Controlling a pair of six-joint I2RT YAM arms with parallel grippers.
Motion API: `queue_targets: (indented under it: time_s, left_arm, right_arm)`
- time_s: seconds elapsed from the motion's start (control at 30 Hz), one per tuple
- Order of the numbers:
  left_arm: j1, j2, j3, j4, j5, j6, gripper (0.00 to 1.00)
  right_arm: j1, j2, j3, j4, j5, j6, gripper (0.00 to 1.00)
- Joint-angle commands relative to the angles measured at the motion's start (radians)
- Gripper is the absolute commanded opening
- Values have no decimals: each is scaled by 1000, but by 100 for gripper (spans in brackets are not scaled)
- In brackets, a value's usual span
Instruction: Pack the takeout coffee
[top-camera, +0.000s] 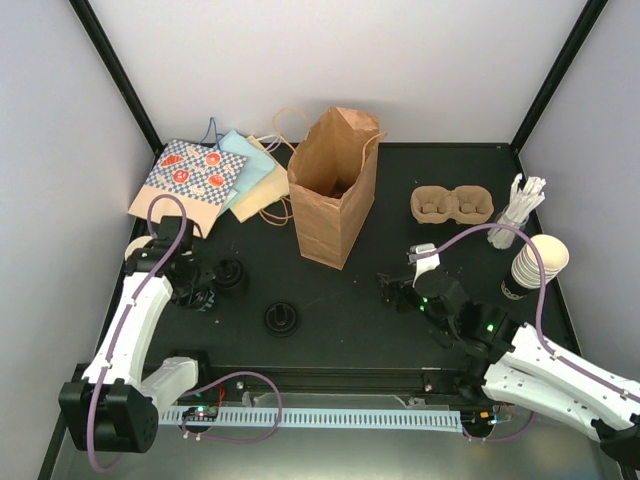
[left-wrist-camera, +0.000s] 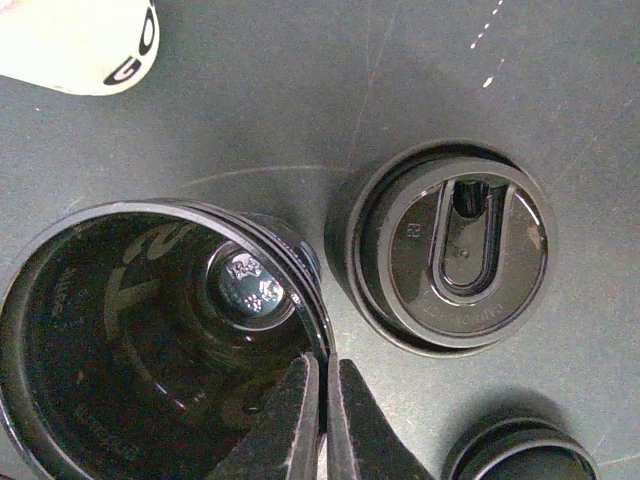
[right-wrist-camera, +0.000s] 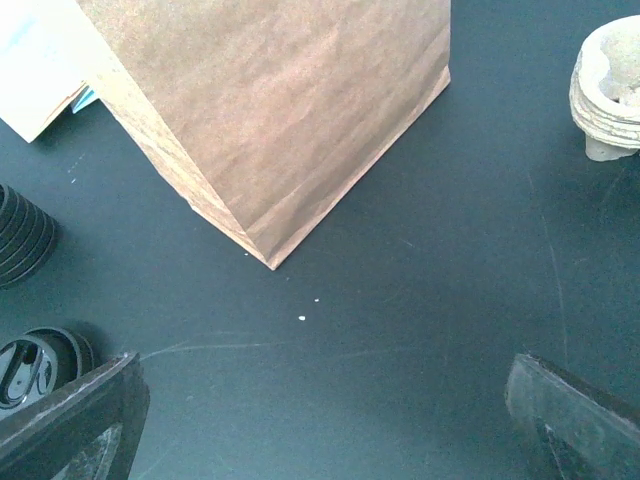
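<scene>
Left end effector (left-wrist-camera: 327, 378) pinched narrow on rim of dark cup, left side of counter (top-camera: 350, 300). Right end effector (right-wrist-camera: 320, 400) wide, empty, before brown paper bag (right-wrist-camera: 280, 110). Pulp cup carrier (top-camera: 452, 205) and cream cup stack (top-camera: 535, 265) far right

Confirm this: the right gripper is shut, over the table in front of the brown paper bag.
No: the right gripper is open, fingers wide apart in the right wrist view, over the table in front of the brown paper bag.

Left arm (top-camera: 135, 320) reaches forward, low, jaws pinched on a cup (left-wrist-camera: 120, 380) rim; right arm (top-camera: 550, 360) angles inward, jaws wide apart.
</scene>
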Motion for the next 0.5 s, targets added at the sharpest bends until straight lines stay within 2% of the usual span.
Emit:
queue_targets:
  time_s: [0.0,0.2,0.47]
  left_arm:
    - [6,-21,67,-52,-32,2,2]
    - [6,-9,97,-101,-114,4,2]
    - [5,-39,150,-140,-139,19,2]
  right_arm:
    - [-5,8,27,21,7,2,100]
    - [-4,12,22,24,2,11,100]
    - [-4,23,25,32,-8,9,100]
